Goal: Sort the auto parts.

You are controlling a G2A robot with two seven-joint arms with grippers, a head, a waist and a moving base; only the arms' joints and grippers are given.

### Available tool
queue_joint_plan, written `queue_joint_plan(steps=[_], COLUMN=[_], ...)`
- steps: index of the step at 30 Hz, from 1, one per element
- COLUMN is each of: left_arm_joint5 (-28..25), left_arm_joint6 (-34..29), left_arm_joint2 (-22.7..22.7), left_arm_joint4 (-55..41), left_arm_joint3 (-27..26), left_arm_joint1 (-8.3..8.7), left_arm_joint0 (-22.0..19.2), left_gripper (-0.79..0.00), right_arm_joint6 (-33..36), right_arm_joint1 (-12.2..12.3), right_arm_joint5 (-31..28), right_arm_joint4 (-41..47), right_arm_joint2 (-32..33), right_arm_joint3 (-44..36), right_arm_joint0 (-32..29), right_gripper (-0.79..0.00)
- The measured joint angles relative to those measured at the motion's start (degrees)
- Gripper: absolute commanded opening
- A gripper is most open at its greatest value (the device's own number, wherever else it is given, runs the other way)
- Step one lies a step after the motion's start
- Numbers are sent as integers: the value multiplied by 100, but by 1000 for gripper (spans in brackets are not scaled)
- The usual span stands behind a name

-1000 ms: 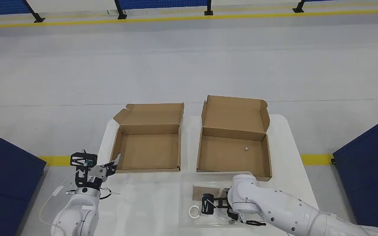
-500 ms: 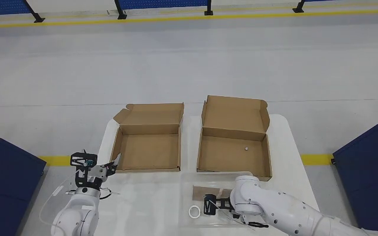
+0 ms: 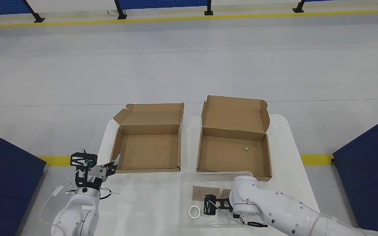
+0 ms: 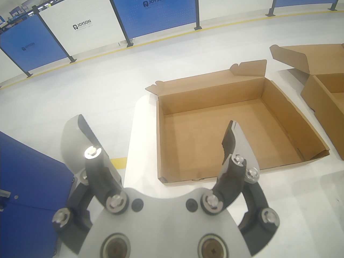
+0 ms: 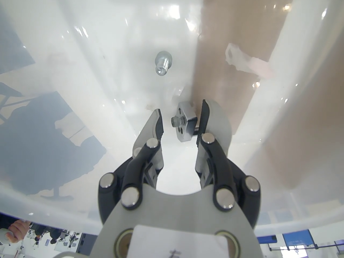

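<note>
At the far left we see the left end effector [image 3: 112,161] [image 4: 156,122]. Its fingers are spread wide and hold nothing, and it is poised above the near left corner of the white worktop [image 3: 153,189].

Just beyond it lies the left box [image 3: 147,151] [image 4: 228,132], an open cardboard carton with its lid folded back. To its right, across a narrow gap, stands the right box [image 3: 233,154] [image 4: 325,89]. It is likewise open, and one small part [image 3: 245,148] rests on its floor near the back wall.

In front of the right box, at the near edge of the worktop, a clear tray [image 5: 80,41] lies partly over a brown strip [image 3: 209,190] [image 5: 223,28]. A white ring [image 3: 194,211] lies just left of the right end effector [image 3: 207,205] [image 5: 180,114], which sits low in this tray with its fingers parted around a metal block [image 5: 184,123]. One finger touches the block and the other stands just clear of it, and the end effector is closing on the block.

Ahead of the fingers lie a loose bolt [image 5: 162,65] and, over the brown strip, a white clip [image 5: 247,64].
</note>
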Motion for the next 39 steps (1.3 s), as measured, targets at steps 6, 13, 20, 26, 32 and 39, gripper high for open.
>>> queue_joint_plan(steps=[6,13,20,26,32,39], left_arm_joint5=[0,0,0,0,0,0], left_arm_joint6=[0,0,0,0,0,0], left_arm_joint2=[0,0,0,0,0,0], left_arm_joint4=[0,0,0,0,0,0], left_arm_joint3=[0,0,0,0,0,0], left_arm_joint1=[0,0,0,0,0,0], left_arm_joint0=[0,0,0,0,0,0], left_gripper=[0,0,0,0,0,0], right_arm_joint6=[56,60,50,-36,-271,-543], right_arm_joint1=[-47,-72,8,144,331,575], right_arm_joint5=[59,161,287,444,421,229], right_arm_joint4=[-41,-106,-98,23,168,352], right_arm_joint2=[-25,33,268,621,1080,1669], right_arm_joint3=[51,51,-176,-398,-592,-878], right_arm_joint0=[25,-17,-154,-363,-656,-1077], right_gripper=[-785,-785,-785,-785,-785,-785])
